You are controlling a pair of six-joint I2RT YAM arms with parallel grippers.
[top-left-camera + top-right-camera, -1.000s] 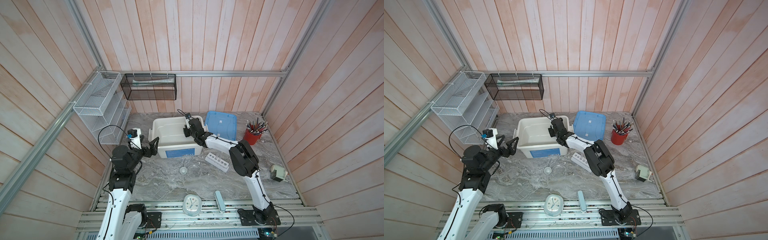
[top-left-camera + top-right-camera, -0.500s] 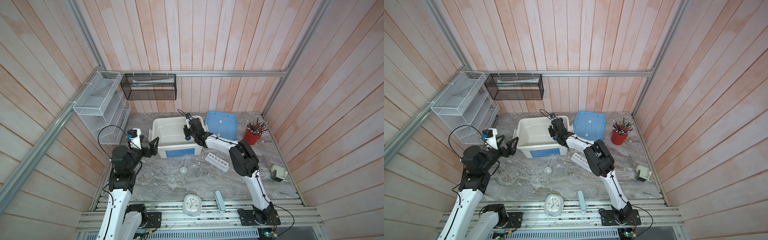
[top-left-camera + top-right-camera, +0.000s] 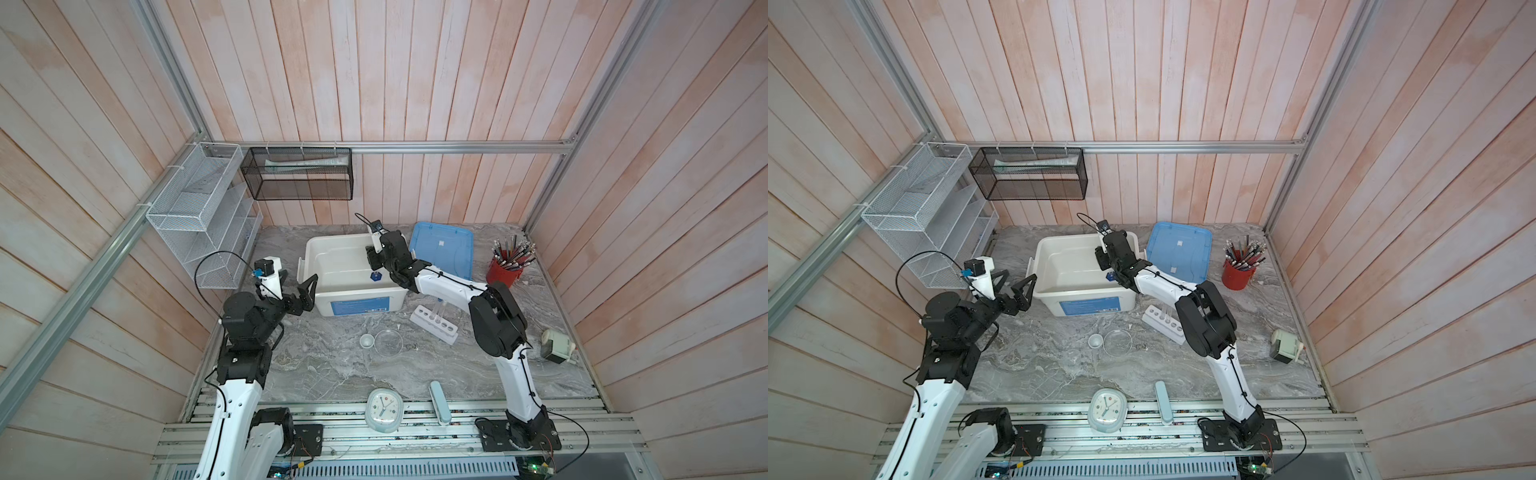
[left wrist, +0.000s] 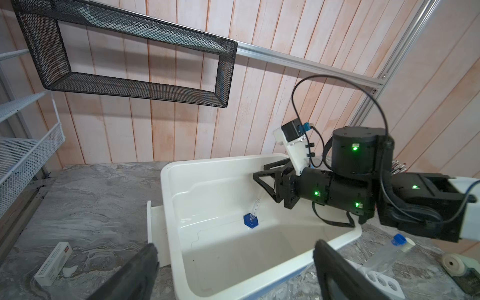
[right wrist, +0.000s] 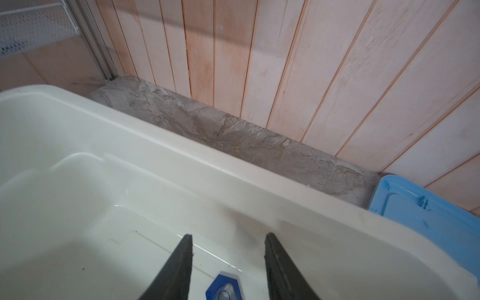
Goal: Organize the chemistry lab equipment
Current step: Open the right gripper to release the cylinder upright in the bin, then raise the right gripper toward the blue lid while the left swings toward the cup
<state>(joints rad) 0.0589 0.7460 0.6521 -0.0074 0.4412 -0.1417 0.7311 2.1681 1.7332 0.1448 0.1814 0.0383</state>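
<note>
The blue-hexagon-based clear vessel (image 3: 376, 276) (image 3: 1110, 276) (image 4: 251, 220) stands upright on the floor of the white bin (image 3: 309, 253) (image 5: 181, 161). My right gripper (image 3: 372, 262) (image 5: 228, 235) hovers inside the bin, open, its fingers on either side of the vessel (image 5: 223, 287) with a gap on each side. My left gripper (image 3: 297, 282) (image 4: 233, 249) is open and empty at the bin's left end. In front of the bin, the white rack (image 3: 434, 324) holds the blue-capped tube (image 4: 389, 254). The petri dish (image 3: 388, 341) and small white dish (image 3: 366, 340) lie side by side.
A blue lid (image 3: 442, 249) lies right of the bin, with a red cup of pens (image 3: 505, 272) beyond it. A round clock (image 3: 384, 409) and a pale case (image 3: 438, 403) sit at the front edge. A black mesh basket (image 3: 297, 174) and white wire shelves (image 3: 199, 216) hang at back left.
My right gripper's jaws have spread apart over the vessel in the bin. The left arm has not moved.
</note>
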